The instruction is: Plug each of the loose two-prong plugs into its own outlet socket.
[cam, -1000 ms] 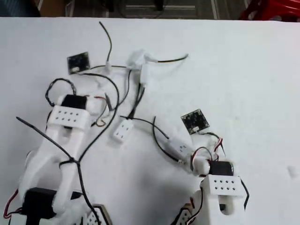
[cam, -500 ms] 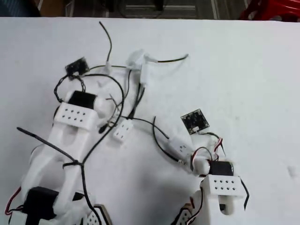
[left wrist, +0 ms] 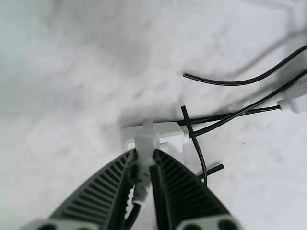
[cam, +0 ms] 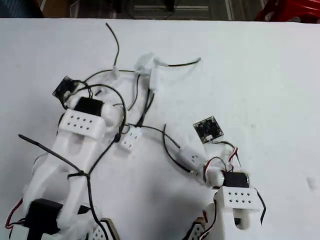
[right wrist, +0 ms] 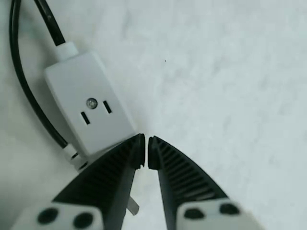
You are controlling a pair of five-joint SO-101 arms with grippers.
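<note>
In the left wrist view my left gripper [left wrist: 144,158] is shut on a white two-prong plug [left wrist: 144,139], whose cable trails back between the fingers. Its tip sits at a white socket block [left wrist: 168,130] lying on the table. The high view shows the left arm [cam: 82,125] standing left of a white outlet socket [cam: 131,138]. My right gripper [right wrist: 145,149] is shut with nothing seen between its fingers, right beside another white outlet socket [right wrist: 88,103], which is face up. That socket [cam: 192,159] lies just ahead of the right arm [cam: 235,195].
Black cables [cam: 170,150] loop across the middle of the white table [cam: 270,90]. More white sockets and plugs [cam: 151,75] lie tangled at the back centre. A red object [cam: 292,10] stands beyond the far right edge. The right half of the table has free room.
The left arm's wrist has swung left, its camera board moving left and nearer. A black cable shifted with it. The right arm has not moved.
</note>
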